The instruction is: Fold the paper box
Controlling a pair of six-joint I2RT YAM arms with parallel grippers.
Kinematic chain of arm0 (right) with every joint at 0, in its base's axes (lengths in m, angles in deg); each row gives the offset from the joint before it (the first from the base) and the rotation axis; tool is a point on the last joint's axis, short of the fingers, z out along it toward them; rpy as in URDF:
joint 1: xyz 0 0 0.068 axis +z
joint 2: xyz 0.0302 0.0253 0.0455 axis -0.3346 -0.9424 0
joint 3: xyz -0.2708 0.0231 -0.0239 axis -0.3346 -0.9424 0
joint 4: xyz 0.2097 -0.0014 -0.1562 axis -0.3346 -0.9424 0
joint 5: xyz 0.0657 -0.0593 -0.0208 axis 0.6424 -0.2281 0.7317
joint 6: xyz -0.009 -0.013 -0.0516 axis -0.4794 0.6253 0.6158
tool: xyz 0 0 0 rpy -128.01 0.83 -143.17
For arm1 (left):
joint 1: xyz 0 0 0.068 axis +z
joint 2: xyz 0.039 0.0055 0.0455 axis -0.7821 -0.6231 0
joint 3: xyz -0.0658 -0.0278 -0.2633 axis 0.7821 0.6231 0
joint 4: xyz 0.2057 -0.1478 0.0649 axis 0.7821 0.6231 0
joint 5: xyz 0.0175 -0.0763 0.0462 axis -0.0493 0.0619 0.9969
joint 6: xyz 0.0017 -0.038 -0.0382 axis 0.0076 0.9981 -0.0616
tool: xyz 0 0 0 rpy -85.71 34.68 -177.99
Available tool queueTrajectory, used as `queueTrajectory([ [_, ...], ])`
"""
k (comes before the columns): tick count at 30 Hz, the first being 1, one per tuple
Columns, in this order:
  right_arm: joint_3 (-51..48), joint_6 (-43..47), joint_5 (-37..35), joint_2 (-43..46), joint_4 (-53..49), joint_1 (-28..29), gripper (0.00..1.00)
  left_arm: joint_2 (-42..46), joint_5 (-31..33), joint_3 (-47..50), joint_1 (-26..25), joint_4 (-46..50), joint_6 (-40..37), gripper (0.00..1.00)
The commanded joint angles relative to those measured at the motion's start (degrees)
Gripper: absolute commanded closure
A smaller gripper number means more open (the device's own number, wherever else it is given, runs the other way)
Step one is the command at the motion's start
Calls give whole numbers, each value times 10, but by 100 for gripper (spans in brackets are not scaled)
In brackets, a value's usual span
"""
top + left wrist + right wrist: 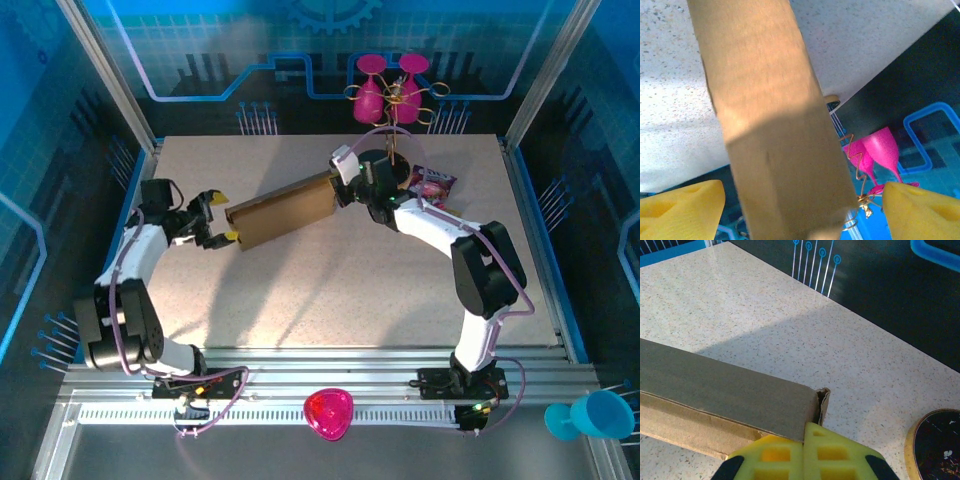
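Paper box (283, 213), brown, toward the far edge of the table (300, 310): right gripper (804, 432) clamped one end (likely to steady it), left gripper (226, 217) gaped wide astride the other.

text: none can be read | snack bag (432, 183) near the worktop's far edge: print too small to read

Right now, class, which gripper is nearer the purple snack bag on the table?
Right. The right gripper clamps the paper box at the end nearest the snack bag; the left gripper sits open around the box's opposite end, farther away.
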Motion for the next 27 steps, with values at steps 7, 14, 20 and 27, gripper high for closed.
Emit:
queueTrajectory([
  [7, 11, 7, -15, -30, -86, 8, 100, 85, 78, -66, -9, 199, -163, 23],
  [14, 16, 4, -13, -33, -90, 7, 100, 76, 78, -39, -45, 140, -148, 35],
  [20, 16, 1, -13, -34, -94, 6, 100, 69, 78, -7, -53, 110, -140, 41],
  [27, 13, -2, -13, -33, -93, 6, 100, 47, 78, 2, -56, 83, -138, 43],
])
